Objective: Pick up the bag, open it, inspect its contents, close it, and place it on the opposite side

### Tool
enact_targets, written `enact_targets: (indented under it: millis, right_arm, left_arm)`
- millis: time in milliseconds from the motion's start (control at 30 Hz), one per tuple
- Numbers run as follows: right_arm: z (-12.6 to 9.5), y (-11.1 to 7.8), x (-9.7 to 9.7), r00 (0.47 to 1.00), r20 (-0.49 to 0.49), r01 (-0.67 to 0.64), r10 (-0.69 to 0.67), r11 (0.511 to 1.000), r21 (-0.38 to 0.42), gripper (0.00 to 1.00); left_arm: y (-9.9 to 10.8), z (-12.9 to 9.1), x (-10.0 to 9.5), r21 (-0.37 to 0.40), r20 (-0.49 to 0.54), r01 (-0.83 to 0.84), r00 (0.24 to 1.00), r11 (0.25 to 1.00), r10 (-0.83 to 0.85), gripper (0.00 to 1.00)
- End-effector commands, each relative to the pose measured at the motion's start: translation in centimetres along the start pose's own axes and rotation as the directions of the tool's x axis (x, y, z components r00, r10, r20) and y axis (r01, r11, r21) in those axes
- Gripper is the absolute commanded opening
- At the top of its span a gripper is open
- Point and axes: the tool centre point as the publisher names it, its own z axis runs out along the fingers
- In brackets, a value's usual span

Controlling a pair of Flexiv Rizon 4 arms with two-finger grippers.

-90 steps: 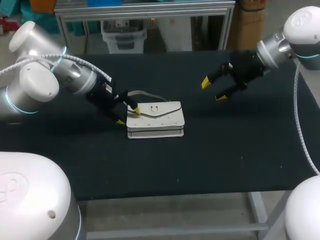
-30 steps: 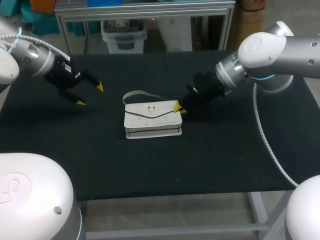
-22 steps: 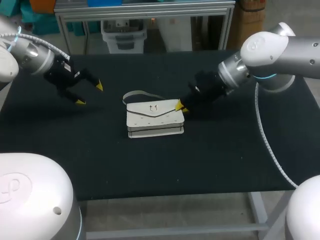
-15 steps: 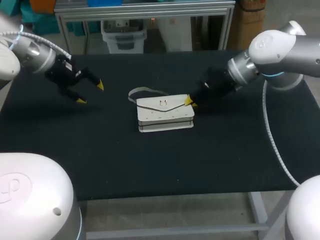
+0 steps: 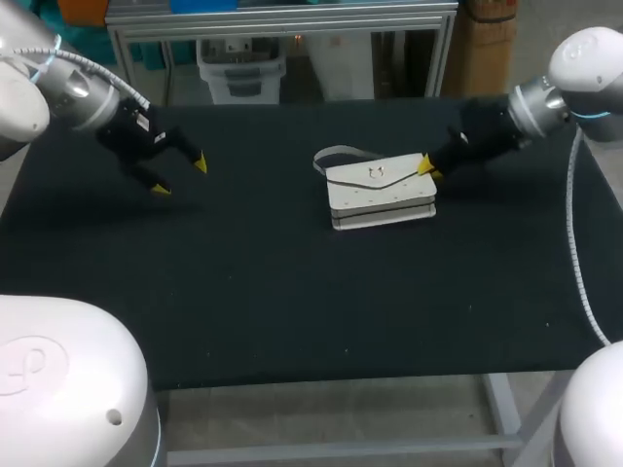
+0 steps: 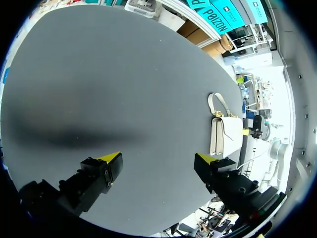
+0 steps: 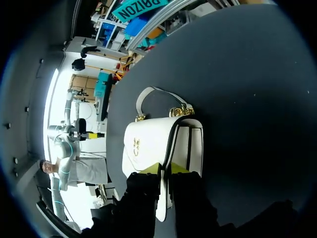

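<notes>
One bag (image 5: 380,192) on black table (image 5: 292,292), right gripper (image 5: 425,167) pinching it, left gripper (image 5: 180,176) splayed.

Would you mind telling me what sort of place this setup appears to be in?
Probably a robotics lab test bench: a black-covered table, the left gripper open above it, and the right gripper pinching a lone white bag.
</notes>
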Motion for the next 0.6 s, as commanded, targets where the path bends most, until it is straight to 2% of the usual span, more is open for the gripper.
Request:
enact_targets:
  millis: [33,67,600]
  right_arm:
    - [-1.56,2.6,-2.32,0.993,-0.117,0.042,-0.032,0.995,0.088,0.0]
    - [-1.56,2.6,-2.32,0.993,-0.117,0.042,-0.032,0.995,0.088,0.0]
    - [-1.56,2.6,-2.32,0.993,-0.117,0.042,-0.032,0.995,0.088,0.0]
  left_arm:
    - [-1.24,0.1,-0.02,-0.064,0.021,-0.036,0.999,0.997,0.037,1.0]
    - [-1.28,0.11,-0.14,-0.093,0.045,-0.059,0.997,0.994,0.064,1.0]
    - [-1.28,0.11,-0.14,-0.093,0.045,-0.059,0.997,0.994,0.064,1.0]
